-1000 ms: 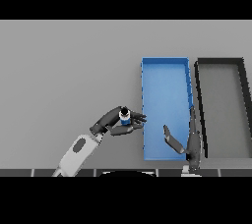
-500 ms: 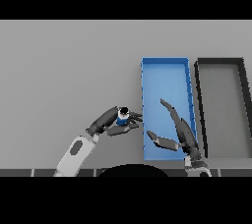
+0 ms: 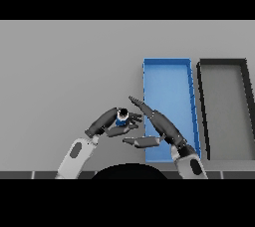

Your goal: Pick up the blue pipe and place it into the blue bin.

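On the grey bench [image 3: 60, 71] a blue bin [image 3: 167, 64] lies beside a dark bin [image 3: 221, 63], the right robot hand [image 3: 162, 124] reaches across the blue bin's near left edge with fingers straight, and the left robot hand [image 3: 107, 124] curls round the blue pipe [image 3: 121, 118], just left of that bin.

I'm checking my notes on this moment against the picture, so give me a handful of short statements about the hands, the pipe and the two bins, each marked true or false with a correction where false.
1. The left hand has its fingers curled round the blue pipe. True.
2. The blue pipe already lies inside the blue bin. False: it is held left of the bin, outside it.
3. The right hand has straight fingers and holds nothing. True.
4. The black bin stands left of the blue bin. False: it stands to its right.
5. The blue bin holds several objects. False: none shows inside it.
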Tool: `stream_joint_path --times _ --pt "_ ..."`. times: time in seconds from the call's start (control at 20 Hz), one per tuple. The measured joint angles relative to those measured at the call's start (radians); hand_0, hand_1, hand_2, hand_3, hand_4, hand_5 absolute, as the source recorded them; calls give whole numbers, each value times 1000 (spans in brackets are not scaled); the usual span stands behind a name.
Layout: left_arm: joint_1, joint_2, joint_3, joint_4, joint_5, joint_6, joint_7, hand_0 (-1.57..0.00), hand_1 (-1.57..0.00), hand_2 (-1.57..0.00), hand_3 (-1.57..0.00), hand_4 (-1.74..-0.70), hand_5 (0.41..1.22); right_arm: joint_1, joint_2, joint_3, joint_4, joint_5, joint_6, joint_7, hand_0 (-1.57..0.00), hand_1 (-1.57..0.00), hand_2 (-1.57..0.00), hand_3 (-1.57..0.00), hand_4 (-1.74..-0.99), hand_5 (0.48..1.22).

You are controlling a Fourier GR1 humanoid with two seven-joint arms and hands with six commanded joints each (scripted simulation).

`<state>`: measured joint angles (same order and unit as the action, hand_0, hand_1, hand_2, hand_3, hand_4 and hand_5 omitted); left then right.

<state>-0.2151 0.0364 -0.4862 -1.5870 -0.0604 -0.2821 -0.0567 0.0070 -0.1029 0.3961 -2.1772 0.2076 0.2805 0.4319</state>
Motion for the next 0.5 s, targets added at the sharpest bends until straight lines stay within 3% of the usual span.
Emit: stream_joint_path --times 0.2,0.3,0.5 --pt "-5 -13 8 8 0 -32 14 -1571 -1571 -1571 -1571 -1475 1221 -125 20 6 77 -31 41 68 1 1 1 1 -1195 513" --pt "-5 -14 24 -3 18 -53 16 -1571 -1571 -1571 -1571 -1474 1221 -190 35 4 90 -59 57 50 1 1 1 1 -1194 514" --pt "0 -31 37 15 17 -87 1 -1571 -1571 -1571 -1571 -1456 1221 -263 69 21 126 -79 72 104 1 -32 -54 -6 -1215 513"
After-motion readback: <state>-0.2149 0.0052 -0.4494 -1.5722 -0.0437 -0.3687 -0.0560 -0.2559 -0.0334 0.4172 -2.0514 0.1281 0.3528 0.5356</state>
